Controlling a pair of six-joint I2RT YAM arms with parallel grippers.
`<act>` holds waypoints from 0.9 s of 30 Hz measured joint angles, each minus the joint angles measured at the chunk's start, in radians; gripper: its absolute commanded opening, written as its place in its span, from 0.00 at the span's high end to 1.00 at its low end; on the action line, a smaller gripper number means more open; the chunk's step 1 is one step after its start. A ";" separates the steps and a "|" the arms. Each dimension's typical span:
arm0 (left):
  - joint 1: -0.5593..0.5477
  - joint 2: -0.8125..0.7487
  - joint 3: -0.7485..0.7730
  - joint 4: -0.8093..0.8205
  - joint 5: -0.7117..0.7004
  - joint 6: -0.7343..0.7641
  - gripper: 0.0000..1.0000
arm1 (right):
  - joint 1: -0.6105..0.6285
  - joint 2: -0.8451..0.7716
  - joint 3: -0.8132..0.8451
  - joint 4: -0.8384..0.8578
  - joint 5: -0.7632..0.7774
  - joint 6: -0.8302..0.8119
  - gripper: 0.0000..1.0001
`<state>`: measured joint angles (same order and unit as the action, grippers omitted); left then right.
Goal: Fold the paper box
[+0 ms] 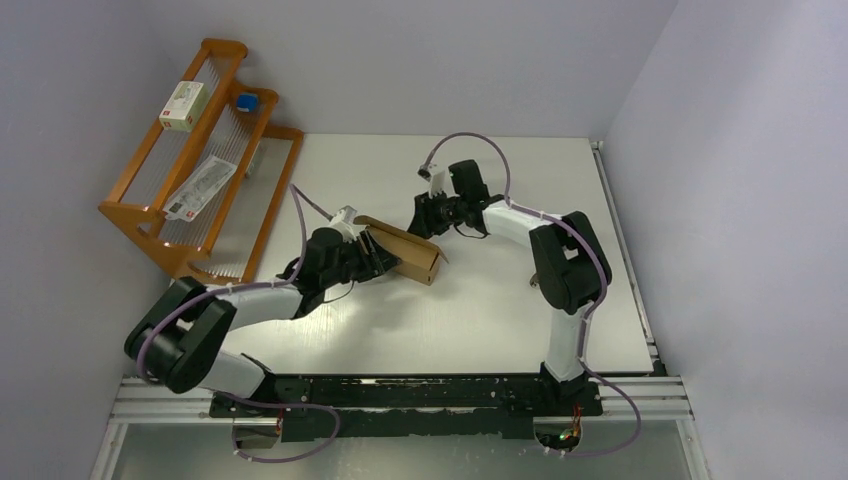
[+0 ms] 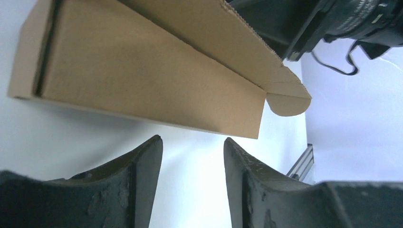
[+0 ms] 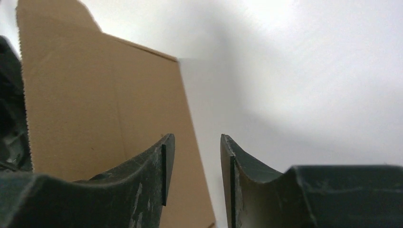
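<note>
1. The left gripper (image 2: 192, 159) has its jaws apart with nothing between them. Only white table (image 1: 480, 320) shows in the gap.
2. Just beyond its fingertips is the box (image 2: 142, 71), filling the upper left of the left wrist view. It is long brown cardboard with a rounded tab at its right end.
3. The right gripper (image 3: 192, 161) also has its jaws apart and grips nothing. Cardboard fills the left of that view behind the left finger, and its edge crosses low behind the gap.
4. In the top view the box lies at the middle of the table, slanting down to the right. The left gripper is at its left end and the right gripper is just above it.
5. A wooden rack (image 1: 225, 48) stands at upper left, holding a small white carton (image 1: 185, 105).
</note>
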<state>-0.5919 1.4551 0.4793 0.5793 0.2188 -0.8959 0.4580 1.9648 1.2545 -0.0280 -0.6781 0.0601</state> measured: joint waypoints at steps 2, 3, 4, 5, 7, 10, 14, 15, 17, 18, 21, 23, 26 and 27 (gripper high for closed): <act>0.000 -0.046 0.009 -0.080 -0.030 0.031 0.39 | -0.010 -0.023 0.000 -0.023 0.058 -0.006 0.49; 0.000 -0.064 0.018 -0.122 -0.041 0.050 0.38 | -0.014 -0.037 0.000 -0.032 0.082 -0.009 0.47; 0.000 -0.085 0.029 -0.168 -0.058 0.072 0.36 | -0.018 -0.057 -0.001 -0.044 0.116 -0.013 0.45; 0.000 -0.109 0.043 -0.219 -0.075 0.097 0.34 | -0.021 -0.084 -0.005 -0.053 0.149 -0.015 0.43; 0.006 -0.161 0.072 -0.317 -0.109 0.146 0.31 | -0.024 -0.140 -0.016 -0.064 0.210 -0.016 0.40; 0.025 -0.237 0.126 -0.460 -0.148 0.217 0.28 | -0.025 -0.246 -0.046 -0.077 0.303 -0.013 0.36; 0.077 -0.300 0.195 -0.588 -0.172 0.275 0.25 | -0.016 -0.385 -0.105 -0.097 0.393 0.000 0.33; 0.096 -0.311 0.212 -0.615 -0.171 0.285 0.24 | -0.010 -0.417 -0.124 -0.104 0.414 0.005 0.33; 0.131 -0.319 0.240 -0.655 -0.165 0.303 0.23 | 0.010 -0.482 -0.164 -0.120 0.459 0.017 0.32; 0.146 -0.319 0.253 -0.672 -0.160 0.311 0.23 | 0.021 -0.513 -0.183 -0.127 0.481 0.023 0.32; 0.196 -0.309 0.306 -0.746 -0.140 0.349 0.21 | 0.053 -0.597 -0.230 -0.168 0.549 0.033 0.31; 0.222 -0.302 0.349 -0.793 -0.128 0.386 0.21 | 0.080 -0.647 -0.254 -0.200 0.601 0.036 0.31; 0.250 -0.280 0.437 -0.870 -0.116 0.475 0.20 | 0.127 -0.709 -0.283 -0.242 0.669 0.050 0.32; 0.255 -0.268 0.467 -0.892 -0.117 0.506 0.20 | 0.145 -0.724 -0.290 -0.255 0.690 0.058 0.32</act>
<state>-0.3370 1.1870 0.9463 -0.3122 0.1020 -0.3901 0.6029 1.2407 0.9646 -0.2829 0.0120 0.1181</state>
